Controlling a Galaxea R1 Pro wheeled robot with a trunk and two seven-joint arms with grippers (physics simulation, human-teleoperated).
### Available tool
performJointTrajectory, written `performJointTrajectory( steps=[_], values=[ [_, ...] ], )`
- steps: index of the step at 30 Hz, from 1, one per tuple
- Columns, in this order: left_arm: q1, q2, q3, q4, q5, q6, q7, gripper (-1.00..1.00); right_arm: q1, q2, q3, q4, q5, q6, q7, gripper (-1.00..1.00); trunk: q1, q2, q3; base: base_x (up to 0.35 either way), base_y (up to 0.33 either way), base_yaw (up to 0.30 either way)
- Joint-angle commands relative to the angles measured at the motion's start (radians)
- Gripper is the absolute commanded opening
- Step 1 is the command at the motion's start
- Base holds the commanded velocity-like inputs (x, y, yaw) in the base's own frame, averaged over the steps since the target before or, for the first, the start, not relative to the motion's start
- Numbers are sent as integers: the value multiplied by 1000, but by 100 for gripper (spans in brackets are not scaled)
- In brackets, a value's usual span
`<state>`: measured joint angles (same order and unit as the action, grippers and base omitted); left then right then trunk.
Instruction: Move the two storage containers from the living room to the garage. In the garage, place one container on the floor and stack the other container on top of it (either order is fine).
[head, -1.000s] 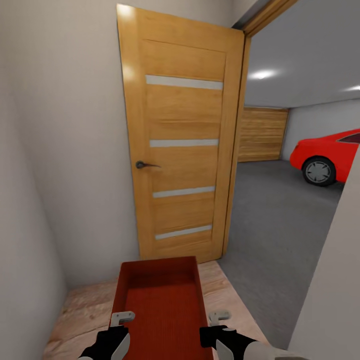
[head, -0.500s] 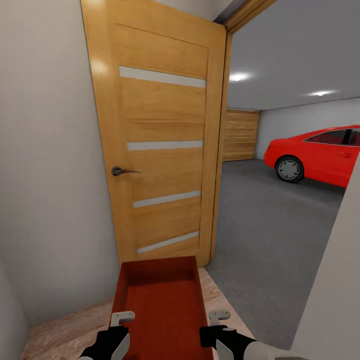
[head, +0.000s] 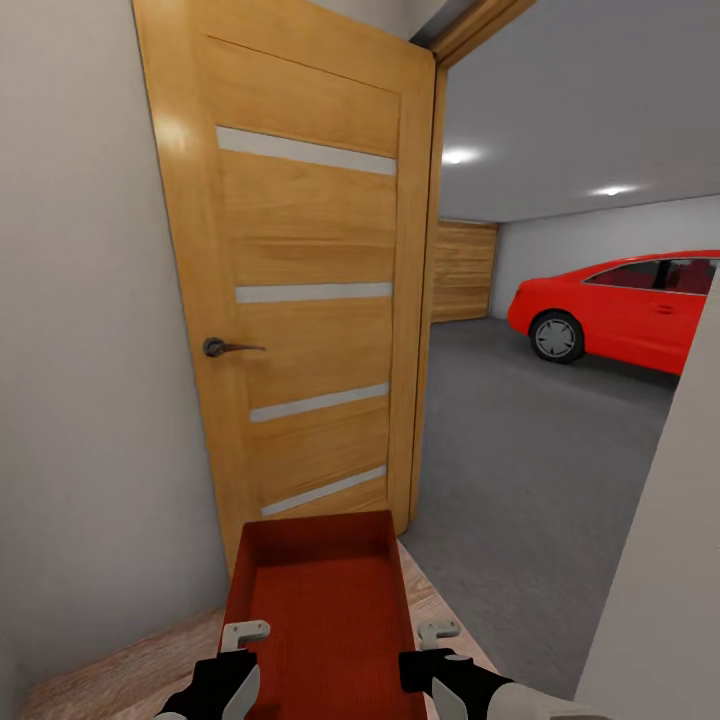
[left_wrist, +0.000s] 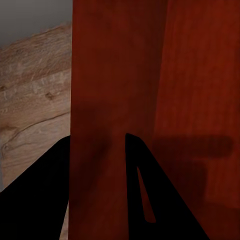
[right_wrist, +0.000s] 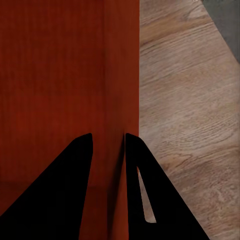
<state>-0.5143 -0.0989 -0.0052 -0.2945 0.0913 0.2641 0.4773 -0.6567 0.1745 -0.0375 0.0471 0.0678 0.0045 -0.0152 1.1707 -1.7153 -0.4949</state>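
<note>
Left end effector (head: 244, 632) clamps the left wall of the storage container (head: 322, 610) at lower centre; right end effector (head: 438, 630) clamps its right wall. Open wooden door (head: 300, 300) fills left-centre. Right: open concrete floor (head: 520, 450), red car (head: 620, 310) far back.

A wooden door (head: 300, 300) stands open against the white wall (head: 90, 380); beyond it, a red car (head: 620, 310) is parked.
</note>
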Motion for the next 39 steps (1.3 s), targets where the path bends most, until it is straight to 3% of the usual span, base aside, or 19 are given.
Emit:
performJointTrajectory(
  steps=[1, 10, 16, 20, 30, 39],
  values=[
    [0, 2, -13, 2, 50, -1, -26, -100, -2, 0, -10, -65, 17, -2, 15, -100, 0, -1, -1, 1, 0, -2],
    [0, 2, -14, 0, 50, -16, -26, -100, -1, -1, -10, -65, 17, -16, 15, -100, 0, -1, -1, 0, 0, 0],
    [0, 2, -15, 8, 50, -106, -26, -100, -1, -1, -10, -67, 16, -22, 15, -100, 0, -1, -1, 0, 0, 0],
    [0, 2, -16, 12, 49, -134, -25, -100, -1, -2, -11, -66, 12, -94, 15, -100, 0, -1, -1, 0, 83, 0],
    [0, 2, -16, 11, 49, -138, -25, -100, 0, 0, -10, -64, 15, -127, 16, -100, 0, -1, -1, 38, 306, -16],
    [0, 2, -16, 12, 48, -138, -25, -100, 0, -1, -10, -64, 15, -128, 18, -100, 0, -1, 1, 202, 219, -259]
  ],
)
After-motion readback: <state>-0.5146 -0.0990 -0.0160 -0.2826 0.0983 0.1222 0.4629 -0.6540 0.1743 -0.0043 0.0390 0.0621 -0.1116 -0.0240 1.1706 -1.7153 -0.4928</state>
